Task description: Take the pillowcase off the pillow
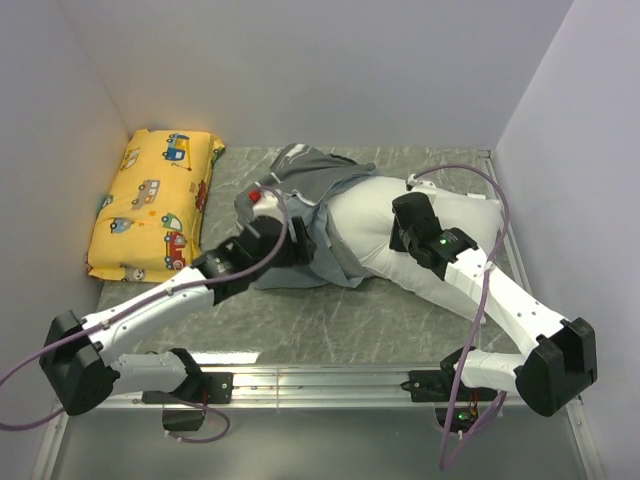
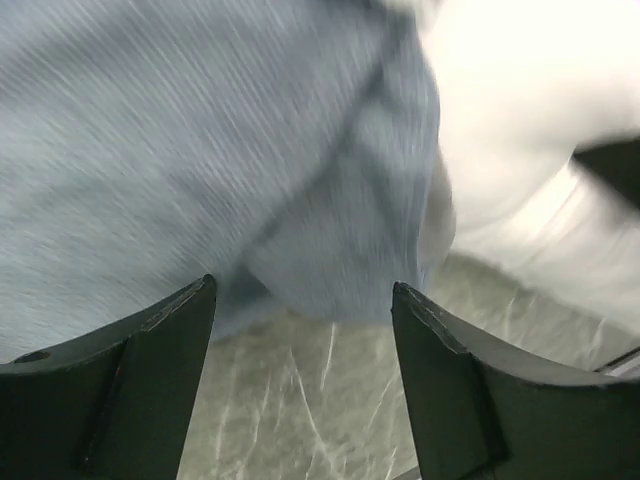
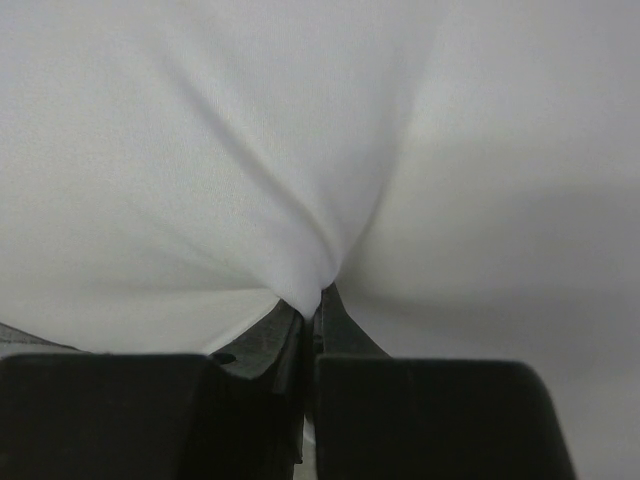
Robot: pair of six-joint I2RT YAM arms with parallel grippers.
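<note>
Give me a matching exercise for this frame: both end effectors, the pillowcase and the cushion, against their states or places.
Column one:
1 left end effector
2 right end effector
3 pillowcase
4 yellow cushion

Column two:
a pinching the white pillow
b lying apart, touched by neither arm
c open, holding nothing
d bunched over one end of the pillow

Pairs: 1-c, 2-a, 3-d, 4-b

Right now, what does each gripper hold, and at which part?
The right gripper pinches a fabric fold of the pillow; the left gripper is open and empty.

No legible text or numbers; yellow cushion [image 1: 155,205] carries vehicle pictures only.
</note>
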